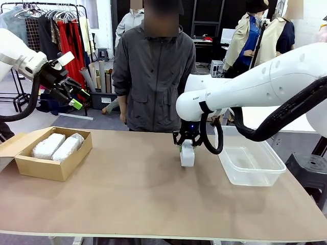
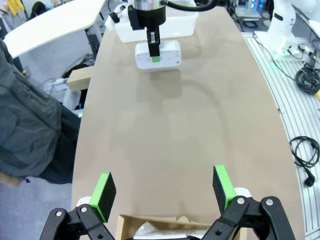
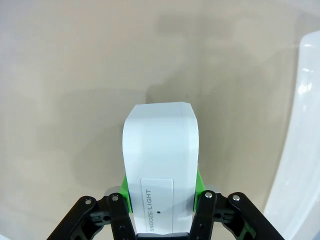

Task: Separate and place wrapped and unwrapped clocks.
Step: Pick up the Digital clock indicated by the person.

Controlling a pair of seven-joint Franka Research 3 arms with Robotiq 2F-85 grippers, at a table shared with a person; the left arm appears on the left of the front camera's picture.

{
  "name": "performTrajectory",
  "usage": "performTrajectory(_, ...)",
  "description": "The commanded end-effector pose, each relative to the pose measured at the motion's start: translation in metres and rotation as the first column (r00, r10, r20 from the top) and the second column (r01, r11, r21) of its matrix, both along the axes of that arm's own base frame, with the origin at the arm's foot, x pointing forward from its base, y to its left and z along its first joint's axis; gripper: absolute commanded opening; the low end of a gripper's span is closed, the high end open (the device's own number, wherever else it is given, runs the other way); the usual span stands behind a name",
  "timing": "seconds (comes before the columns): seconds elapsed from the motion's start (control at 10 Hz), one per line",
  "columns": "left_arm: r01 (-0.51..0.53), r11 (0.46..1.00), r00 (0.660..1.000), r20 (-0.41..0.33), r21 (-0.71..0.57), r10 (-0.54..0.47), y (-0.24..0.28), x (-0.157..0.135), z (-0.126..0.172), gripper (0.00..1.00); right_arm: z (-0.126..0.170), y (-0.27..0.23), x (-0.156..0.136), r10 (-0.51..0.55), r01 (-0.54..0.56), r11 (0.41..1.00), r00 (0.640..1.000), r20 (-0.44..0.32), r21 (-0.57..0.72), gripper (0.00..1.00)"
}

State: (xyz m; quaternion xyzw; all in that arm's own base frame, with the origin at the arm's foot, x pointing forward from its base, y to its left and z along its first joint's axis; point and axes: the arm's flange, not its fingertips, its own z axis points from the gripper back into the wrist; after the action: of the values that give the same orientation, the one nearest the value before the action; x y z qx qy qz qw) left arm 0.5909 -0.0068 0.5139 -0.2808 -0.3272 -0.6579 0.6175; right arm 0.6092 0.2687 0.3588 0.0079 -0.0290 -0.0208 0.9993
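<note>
Our right pincer (image 1: 187,148) is clamping the bare white clock (image 1: 187,154) between its green pads, the clock lifted just off the desk (image 1: 133,194) beside the clear bin (image 1: 250,163). Our left pincer (image 1: 71,94) is hanging with its fingers apart above the cardboard box (image 1: 51,168), where two wrapped clocks (image 1: 57,146) are lying side by side.

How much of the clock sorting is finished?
Most of it, it seems. Two bubble-wrapped clocks already lie side by side in the cardboard box. The right pincer is shut on the bare white clock, which is lifted just off the table beside the clear plastic tub. The tub has nothing in it yet, so that clock probably goes there. The left pincer hangs open above the box.
</note>
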Motion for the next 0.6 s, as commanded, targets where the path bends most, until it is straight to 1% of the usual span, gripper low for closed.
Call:
performTrajectory(0.0, 0.006, 1.0, 1.0, -0.001, 0.002, -0.006, 0.0, -0.002, 0.002, 1.0, 0.029, -0.001, -0.013, 0.086, -0.087, 0.993, 0.996, -0.008, -0.084, 0.0)
performTrajectory(0.1, 0.006, 1.0, 1.0, -0.001, 0.002, -0.006, 0.0, -0.002, 0.002, 1.0, 0.047, -0.001, -0.02, 0.1, -0.099, 0.989, 0.995, -0.001, -0.109, 0.0)
performTrajectory(0.2, 0.006, 1.0, 1.0, -0.001, 0.002, -0.006, 0.0, -0.002, 0.002, 1.0, 0.062, 0.0, -0.026, 0.126, -0.124, 0.987, 0.992, 0.015, -0.104, 0.0)
performTrajectory(0.3, 0.006, 1.0, 1.0, -0.001, 0.002, -0.006, 0.0, -0.002, 0.002, 1.0, 0.079, 0.001, -0.033, 0.169, -0.167, 0.983, 0.985, 0.025, -0.071, 0.0)
performTrajectory(0.5, 0.006, 1.0, 1.0, -0.001, 0.002, -0.006, 0.0, -0.002, 0.002, 1.0, 0.114, 0.002, -0.05, 0.192, -0.185, 0.979, 0.977, 0.092, -0.083, 0.0)
